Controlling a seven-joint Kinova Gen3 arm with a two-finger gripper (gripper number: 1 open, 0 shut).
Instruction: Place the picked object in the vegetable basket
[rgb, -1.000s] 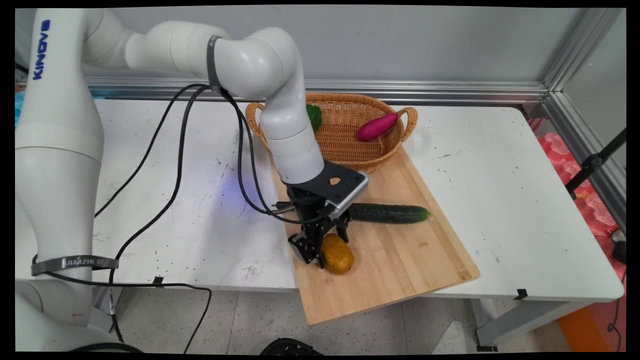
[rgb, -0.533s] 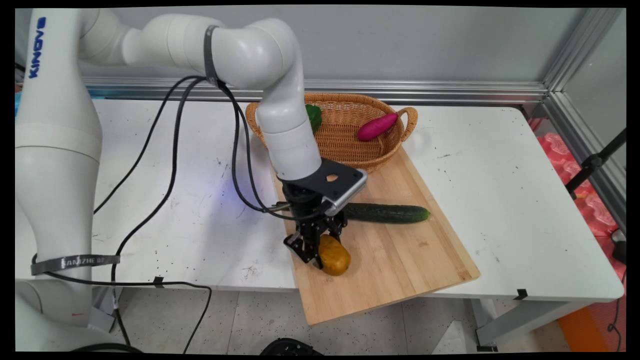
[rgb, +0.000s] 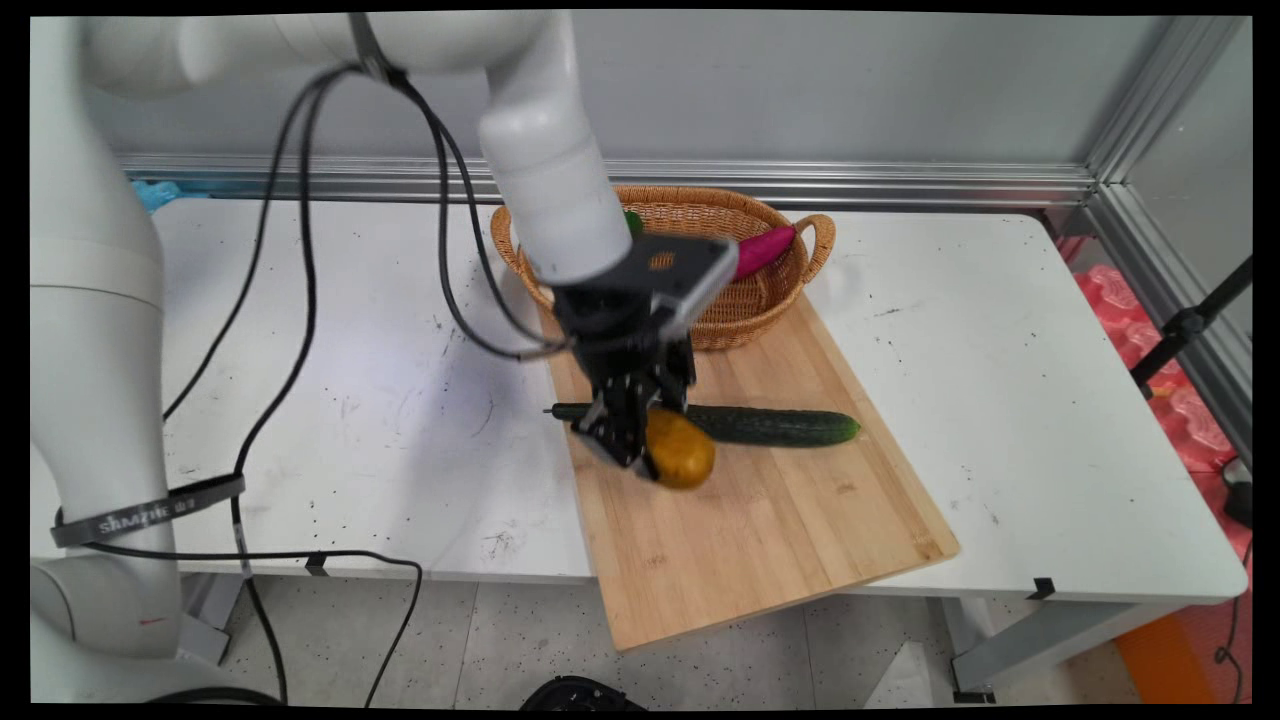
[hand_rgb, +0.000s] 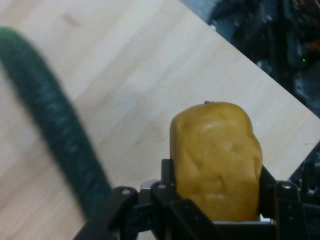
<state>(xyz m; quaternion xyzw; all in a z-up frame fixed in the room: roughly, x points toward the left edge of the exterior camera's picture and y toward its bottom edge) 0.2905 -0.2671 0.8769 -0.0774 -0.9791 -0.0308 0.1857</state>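
My gripper (rgb: 655, 440) is shut on a yellow-brown potato (rgb: 681, 450) and holds it in the air above the wooden cutting board (rgb: 780, 520). In the hand view the potato (hand_rgb: 216, 157) sits clamped between the two black fingers (hand_rgb: 170, 185), with the board (hand_rgb: 135, 75) a short way below. A long green cucumber (rgb: 775, 426) lies across the board just behind the potato, and it shows as a dark green curve (hand_rgb: 55, 130) at the left of the hand view.
A wicker basket (rgb: 760, 300) stands at the far end of the board with a purple sweet potato (rgb: 765, 248) in it and a green vegetable (rgb: 633, 222) mostly hidden by the arm. Black cables (rgb: 300, 300) hang over the white table (rgb: 1000, 400); the board overhangs its near edge.
The gripper has risen with the potato, lifting it off the board's near left part and carrying it up and back towards the cucumber. The cucumber's left end is now uncovered.
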